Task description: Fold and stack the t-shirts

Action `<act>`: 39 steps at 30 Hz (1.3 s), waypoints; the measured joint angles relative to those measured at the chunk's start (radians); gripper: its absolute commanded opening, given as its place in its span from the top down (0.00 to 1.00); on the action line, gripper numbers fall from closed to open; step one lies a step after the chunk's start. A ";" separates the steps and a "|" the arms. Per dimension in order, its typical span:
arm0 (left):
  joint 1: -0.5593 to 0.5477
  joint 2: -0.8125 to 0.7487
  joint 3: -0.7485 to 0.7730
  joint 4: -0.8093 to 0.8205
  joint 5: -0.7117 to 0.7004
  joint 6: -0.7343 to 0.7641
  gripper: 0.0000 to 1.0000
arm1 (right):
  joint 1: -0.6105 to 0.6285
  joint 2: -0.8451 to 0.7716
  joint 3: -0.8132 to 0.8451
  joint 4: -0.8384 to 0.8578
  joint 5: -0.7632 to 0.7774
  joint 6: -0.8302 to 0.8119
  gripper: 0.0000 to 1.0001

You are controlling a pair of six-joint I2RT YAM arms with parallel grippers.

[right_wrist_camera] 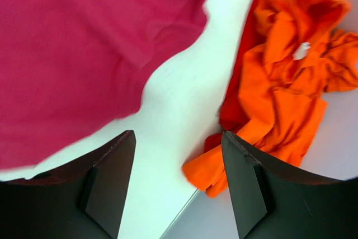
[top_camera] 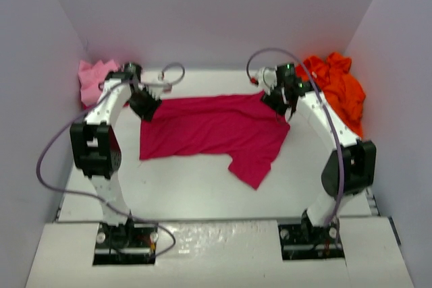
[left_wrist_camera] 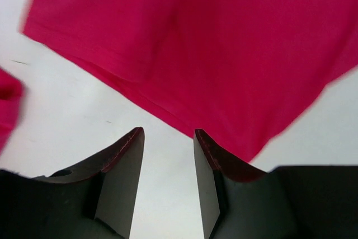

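While both tools hang with fingers apart and empty, the crimson-magenta t-shirt lies spread flat mid-desk, one sleeve toward the near edge. The left tool is just at its far-left corner, the right tool at its far-right corner. Light pink t-shirt bunched in far-left desk corner, bright orange t-shirt crumpled in far-right corner.

Crimson-magenta t-shirt lies spread flat mid-table, 1 sleeve pointing near. Light pink t-shirt crumpled far left; bright orange t-shirt crumpled far right.
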 measured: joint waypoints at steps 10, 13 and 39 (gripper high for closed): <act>-0.062 -0.177 -0.384 -0.124 -0.047 0.208 0.67 | 0.062 -0.053 -0.176 -0.178 -0.132 -0.043 0.41; -0.095 -0.208 -0.442 -0.109 -0.077 0.234 0.67 | 0.089 -0.049 -0.185 -0.203 -0.145 -0.039 0.41; -0.156 -0.098 -0.588 0.051 -0.299 0.267 0.80 | 0.244 -0.051 -0.310 -0.434 -0.194 -0.050 0.39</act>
